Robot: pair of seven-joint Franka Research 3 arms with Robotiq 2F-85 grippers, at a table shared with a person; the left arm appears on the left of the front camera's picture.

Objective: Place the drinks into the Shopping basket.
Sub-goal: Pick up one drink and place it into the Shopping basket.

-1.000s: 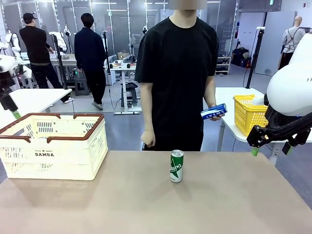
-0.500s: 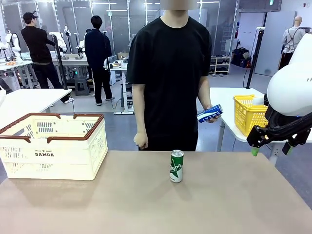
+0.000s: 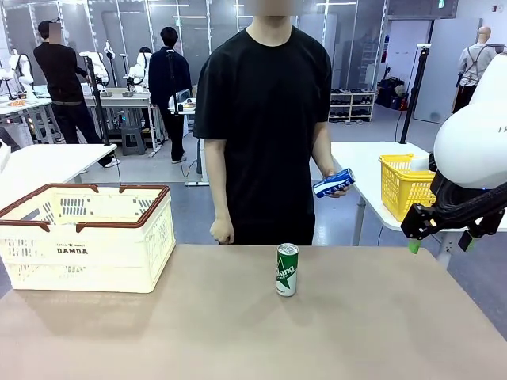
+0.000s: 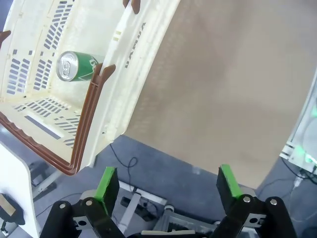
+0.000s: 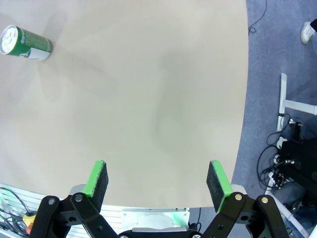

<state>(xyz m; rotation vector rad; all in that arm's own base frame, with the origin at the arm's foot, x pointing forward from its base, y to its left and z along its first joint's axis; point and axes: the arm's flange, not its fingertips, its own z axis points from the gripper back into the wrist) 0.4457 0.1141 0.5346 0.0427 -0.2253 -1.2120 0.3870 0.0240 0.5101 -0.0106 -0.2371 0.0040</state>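
Observation:
A green can stands upright near the middle of the tan table, also seen from above at the top left of the right wrist view. Another green can stands inside the cream Shopping basket, which sits at the table's left end. The person across the table holds a blue-and-white can tilted in one hand. My right gripper hangs open off the table's right edge; its own view shows it empty. My left gripper is open off the table's left edge.
A yellow mesh basket stands on a white table at the back right. The person stands close to the table's far edge, the free hand low by the edge. Bare tabletop spreads in front of the can.
The person has shifted left and lowered the blue-and-white can slightly. My left arm has left the front view's left edge. The right arm and the green can have not moved.

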